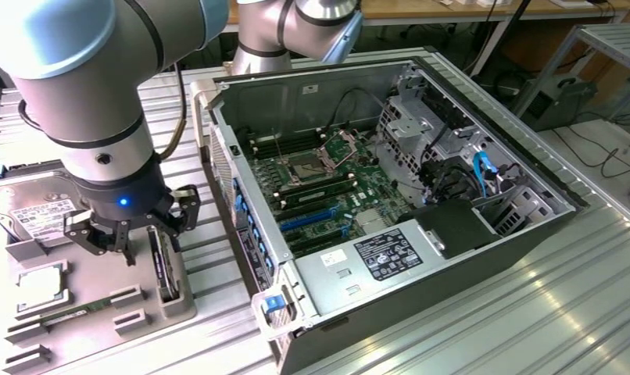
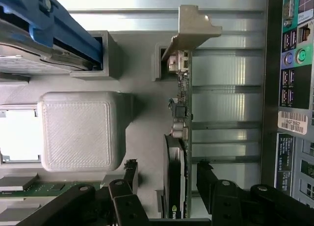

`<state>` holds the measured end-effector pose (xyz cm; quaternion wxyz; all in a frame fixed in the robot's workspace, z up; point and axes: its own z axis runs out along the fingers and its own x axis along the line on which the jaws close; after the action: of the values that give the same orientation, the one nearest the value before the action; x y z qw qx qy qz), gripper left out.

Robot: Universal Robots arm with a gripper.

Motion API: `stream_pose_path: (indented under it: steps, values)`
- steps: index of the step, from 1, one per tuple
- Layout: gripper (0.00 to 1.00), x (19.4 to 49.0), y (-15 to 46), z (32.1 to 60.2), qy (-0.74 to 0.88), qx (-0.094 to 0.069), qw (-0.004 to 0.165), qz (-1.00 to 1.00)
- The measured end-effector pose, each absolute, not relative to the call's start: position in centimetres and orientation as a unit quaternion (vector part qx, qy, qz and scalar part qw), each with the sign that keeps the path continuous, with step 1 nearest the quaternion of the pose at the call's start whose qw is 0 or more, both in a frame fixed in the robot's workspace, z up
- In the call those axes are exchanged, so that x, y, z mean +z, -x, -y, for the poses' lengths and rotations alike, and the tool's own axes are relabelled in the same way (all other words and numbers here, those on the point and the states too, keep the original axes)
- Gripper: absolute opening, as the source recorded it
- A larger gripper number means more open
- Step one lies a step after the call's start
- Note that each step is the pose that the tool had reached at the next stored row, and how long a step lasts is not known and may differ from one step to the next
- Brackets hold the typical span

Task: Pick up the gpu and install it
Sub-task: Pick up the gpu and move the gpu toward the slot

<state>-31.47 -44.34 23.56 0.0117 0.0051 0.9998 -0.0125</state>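
The thin green gpu card with black round fan and silver end bracket (image 2: pixel 179 118) stands on edge in the grey plastic tray (image 2: pixel 144 118), beside the open black computer case (image 1: pixel 524 250). The black two-finger gripper (image 2: pixel 166 166) straddles it, spread wide and holding nothing. A good grip probably means closing squarely on the board, clear of the fan.

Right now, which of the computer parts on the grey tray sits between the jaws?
The gpu, the green card standing on edge between the open jaws; the hard drive and memory stick sit farther off.
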Motion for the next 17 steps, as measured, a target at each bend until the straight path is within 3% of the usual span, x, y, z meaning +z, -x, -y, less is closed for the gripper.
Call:
stream_pose_path:
  steps: [4, 17]
  values:
    - [0.60, 23.1, 31.5, 42.7, -0.005, -0.015, 0.012, -1.000]
    - [0.60, 22.2, 31.5, 44.3, -0.005, -0.016, 0.012, -1.000]
